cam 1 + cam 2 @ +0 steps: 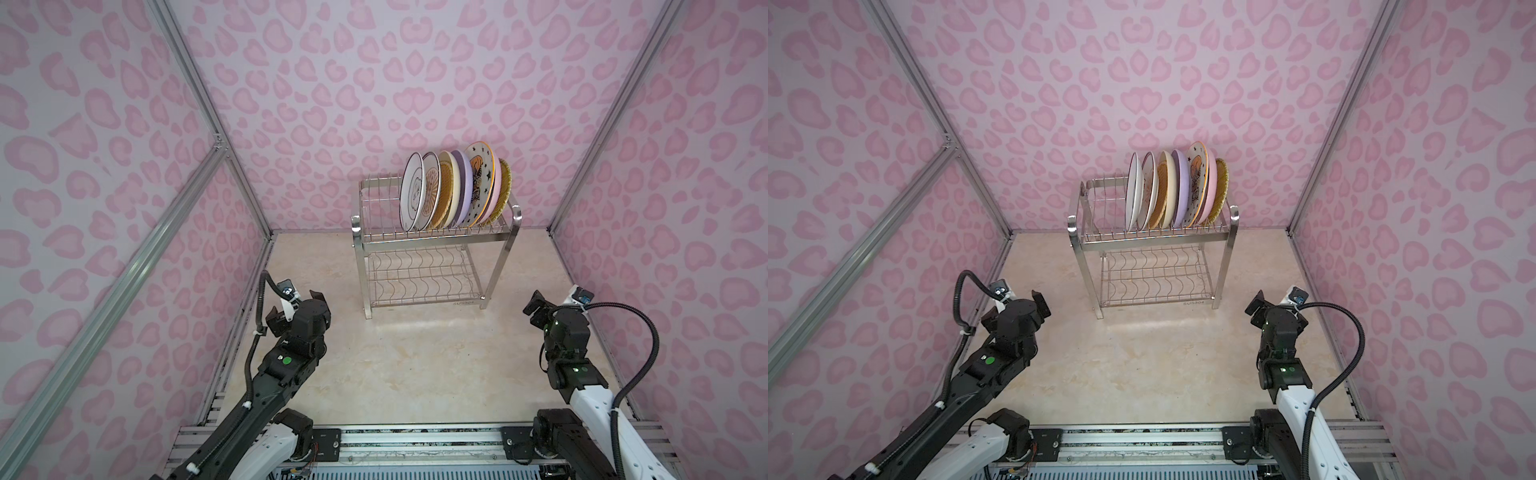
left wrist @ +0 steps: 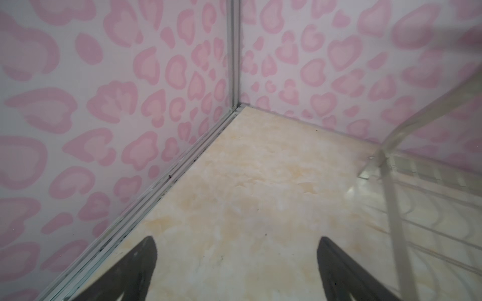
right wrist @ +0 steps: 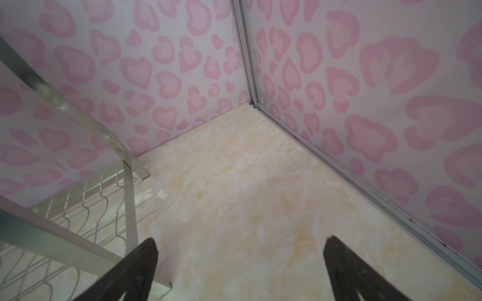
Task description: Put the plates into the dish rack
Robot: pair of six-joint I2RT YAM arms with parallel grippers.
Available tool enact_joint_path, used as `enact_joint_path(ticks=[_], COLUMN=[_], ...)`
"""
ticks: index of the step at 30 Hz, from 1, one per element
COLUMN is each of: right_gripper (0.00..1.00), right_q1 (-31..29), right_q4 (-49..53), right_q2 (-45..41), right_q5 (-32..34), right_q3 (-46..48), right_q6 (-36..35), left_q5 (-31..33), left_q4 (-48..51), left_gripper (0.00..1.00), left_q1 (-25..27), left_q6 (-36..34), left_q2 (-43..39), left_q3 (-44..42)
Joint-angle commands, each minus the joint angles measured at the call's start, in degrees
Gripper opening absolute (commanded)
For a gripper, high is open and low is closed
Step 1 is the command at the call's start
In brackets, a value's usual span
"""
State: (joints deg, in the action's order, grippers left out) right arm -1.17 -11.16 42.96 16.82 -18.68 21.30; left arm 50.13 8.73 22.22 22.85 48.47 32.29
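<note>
Closest to you, both arms sit folded low at the front of the counter (image 1: 395, 365), the left arm (image 1: 286, 365) by the left wall and the right arm (image 1: 569, 332) by the right wall. Your left hand (image 2: 236, 238) is spread wide with nothing between its fingers, only bare marbled counter below it. Your right hand (image 3: 240, 239) is spread just as wide and carries nothing either. Both hands are well apart from the dish rack (image 1: 432, 239), which stands toward the back of the counter, near the rear wall; a blurred corner of it shows at the edge of each wrist view. You can see the plates (image 1: 453, 187) standing on edge in the rack's top tier, packed into its right-hand part and leaning slightly. From left to right in both top views they run: white dark-rimmed plate (image 1: 412, 195), second printed plate (image 1: 430, 191), wicker plate (image 1: 444, 199), cream plate (image 1: 452, 164), lilac plate (image 1: 465, 191), star-patterned plate (image 1: 480, 174), pink plate (image 1: 496, 187), second wicker plate (image 1: 506, 183).
</note>
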Motion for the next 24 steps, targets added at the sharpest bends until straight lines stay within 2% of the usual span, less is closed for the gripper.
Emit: enact_joint_path(ticks=[1,3,6,9,12,14,19,20,22,23,24], right_gripper=[1.00,1.00,1.00,1.00,1.00,1.00,1.00,1.00,1.00,1.00,1.00], right_q1=[0.29,0.30,0.40,0.34,0.16,0.05,-0.15,-0.15,-0.15,-0.11,-0.15], right_q4=[-20.33,-27.51,-36.04,-38.65,-52.05,-64.03,-76.85,-76.25,-71.78,-69.03,-64.31], right_q2=[3.53,7.63,14.77,21.88,31.48,38.60,50.13,49.64,48.28,48.20,47.31], right_q5=[3.31,4.96,4.82,3.50,0.98,0.07,-2.04,-1.98,-2.14,-2.67,-3.45], right_q3=[5.71,8.43,10.32,9.30,10.68,11.96,12.53,12.85,11.42,9.75,7.83], right_q6=[-6.21,-8.89,-11.54,-11.95,-14.92,-16.94,-18.15,-17.90,-17.74,-18.06,-18.16], left_q5=[3.54,3.82,3.40,-1.02,-4.59,-9.21,-14.96,-18.30,-22.86,-27.78,-29.74], left_q4=[-9.94,-16.35,-31.38,-46.79,-61.18,-66.75,-79.49,-74.64,-75.95,-73.48,-74.21], left_gripper=[0.97,0.97,0.97,0.97,0.97,0.97,0.98,1.00,0.97,0.97,0.97], left_q1=[-4.45,-6.03,-7.48,-9.74,-11.30,-11.80,-13.95,-14.09,-15.38,-17.25,-19.08], left_q6=[2.64,0.18,-5.49,-10.61,-15.83,-19.85,-20.46,-20.71,-20.91,-19.88,-18.29], left_q2=[3.85,6.66,9.48,13.27,20.69,23.89,33.08,32.16,33.53,33.03,35.16], left_q3=[-4.09,-7.34,-13.00,-18.12,-20.63,-20.65,-20.62,-19.12,-19.07,-19.02,-18.96])
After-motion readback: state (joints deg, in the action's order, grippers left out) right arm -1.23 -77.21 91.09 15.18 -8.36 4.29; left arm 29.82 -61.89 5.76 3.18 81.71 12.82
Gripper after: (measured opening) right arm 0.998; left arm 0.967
